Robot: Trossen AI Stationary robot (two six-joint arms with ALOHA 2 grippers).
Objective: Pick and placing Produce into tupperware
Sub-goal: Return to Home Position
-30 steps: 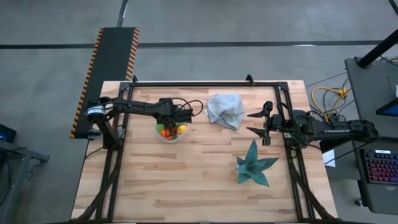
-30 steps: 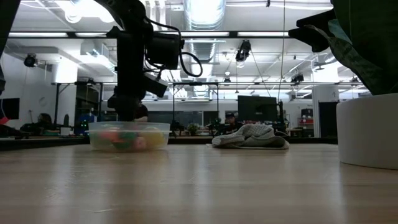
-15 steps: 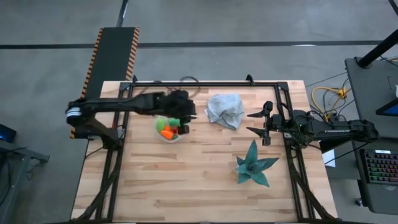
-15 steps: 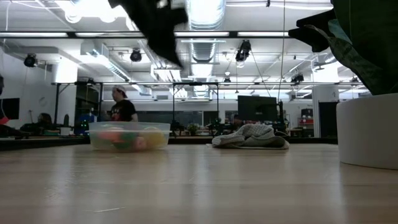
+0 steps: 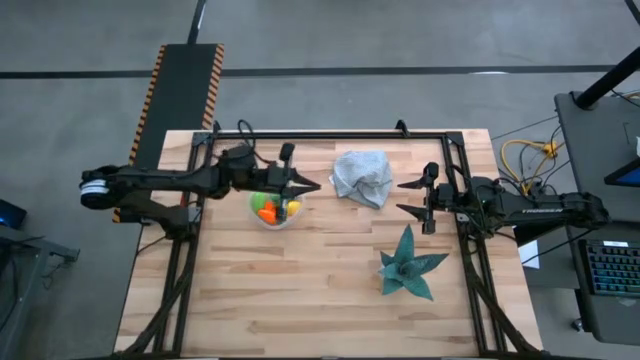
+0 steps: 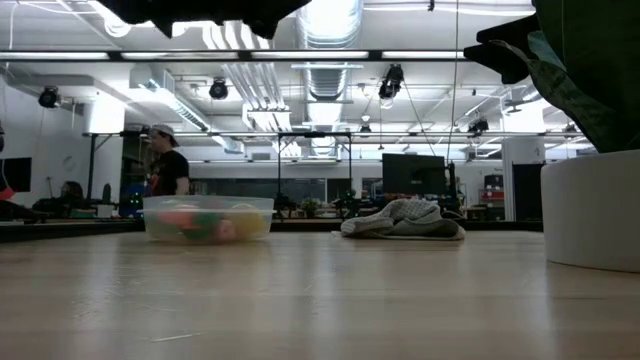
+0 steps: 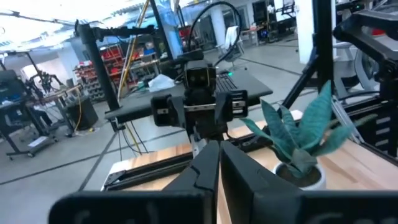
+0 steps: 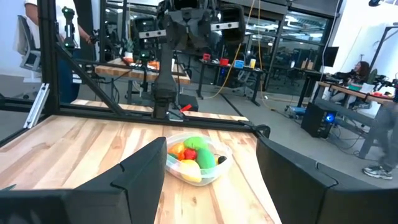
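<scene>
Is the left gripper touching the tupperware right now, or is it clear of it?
Apart. In the low view the tupperware sits on the table with open room above its rim, and the left gripper hangs high at the picture's top.

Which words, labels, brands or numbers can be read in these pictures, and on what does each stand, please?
None can be read for certain.
On the right arm: a short pale marking on the forearm, too small to read.
On the black panel beside the table: orange-and-black hazard stripes, no words.
On the tupperware, the produce and the cloth: no label shows.
</scene>
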